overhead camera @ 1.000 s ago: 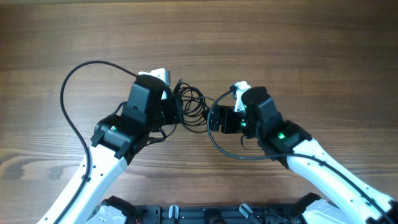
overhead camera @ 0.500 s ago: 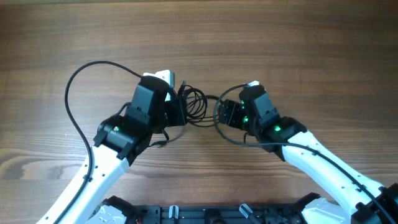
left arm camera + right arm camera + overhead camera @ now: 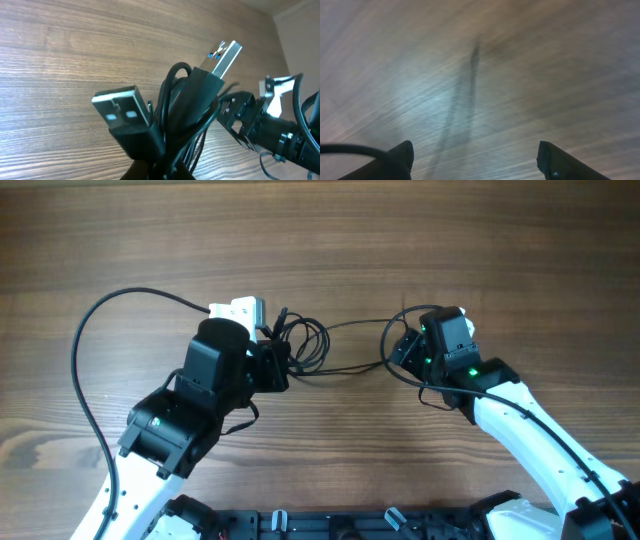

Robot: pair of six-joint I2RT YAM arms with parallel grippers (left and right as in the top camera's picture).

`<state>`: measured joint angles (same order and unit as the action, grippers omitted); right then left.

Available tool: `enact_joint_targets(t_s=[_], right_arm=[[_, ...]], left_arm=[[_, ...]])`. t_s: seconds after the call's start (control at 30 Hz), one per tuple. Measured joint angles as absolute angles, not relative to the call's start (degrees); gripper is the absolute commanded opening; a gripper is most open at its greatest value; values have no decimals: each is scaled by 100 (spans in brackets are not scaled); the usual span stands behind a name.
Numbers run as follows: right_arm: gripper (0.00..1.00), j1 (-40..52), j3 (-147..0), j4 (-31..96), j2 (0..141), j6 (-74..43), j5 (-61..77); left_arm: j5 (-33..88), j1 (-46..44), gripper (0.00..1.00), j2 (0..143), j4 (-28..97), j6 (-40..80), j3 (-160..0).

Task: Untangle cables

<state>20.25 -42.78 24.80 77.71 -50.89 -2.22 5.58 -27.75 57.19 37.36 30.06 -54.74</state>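
The cables are thin black wires. Their bundle of loose loops sits at my left gripper, which is shut on it. In the left wrist view the bundle stands up from the gripper with two USB plugs, one at the left and one pointing up. Two thin wires stretch from the bundle rightward to my right gripper. In the right wrist view that gripper is wide open, with only blurred wood between the fingers. A black wire reaches the outer side of its left finger.
The wooden table shows in all views. My left arm's thicker black cable arcs out to the left. A thicker black loop hangs by my right wrist. The arms' bases sit at the front edge.
My right gripper has moved right and back, away from the bundle, and two thin wires now stretch out between the arms. My left arm has drawn slightly left with the bundle.
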Motion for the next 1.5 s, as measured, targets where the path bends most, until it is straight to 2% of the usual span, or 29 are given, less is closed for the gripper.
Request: enact_joint_targets(t_s=[0.4, 0.6, 0.67, 0.8, 0.9, 1.03, 1.1, 1.13, 1.27, 1.5], right_arm=[[86, 1920, -4276, 3022, 7780, -5290, -585], [89, 1361, -4274, 3529, 7780, -5284, -775], [98, 1107, -4274, 3518, 7780, -5146, -799], [100, 982, -4270, 3234, 7780, -4399, -528], [100, 980, -4268, 2694, 7780, -3409, 410], [99, 980, -4257, 1767, 7780, -2591, 2200], [100, 980, -4250, 1433, 7780, -2467, 2694], [100, 980, -4254, 921, 7780, -2320, 3454], [100, 980, -4246, -416, 7815, -2145, 5081], [100, 980, -4248, -642, 7815, -2082, 6195]], left_arm=[[-161, -2775, 4, 5452, 3756, 3334, -5474], [-705, -2775, 4, 5446, 3809, 3730, -5474], [-923, -2775, 4, 5446, 3817, 3859, -5474], [-1087, -2775, 4, 5448, 3760, 3977, -5474], [-1052, -2775, 4, 5489, 3592, 3940, -5474], [-449, -2768, 4, 5745, 3181, 3282, -5476], [-30, -2768, 4, 5924, 3076, 2884, -5476], [200, -2770, 4, 6055, 3057, 2665, -5478], [650, -2768, 4, 6423, 3017, 2285, -5476], [1896, -2764, 4, 6923, 2095, 1970, -5476]])
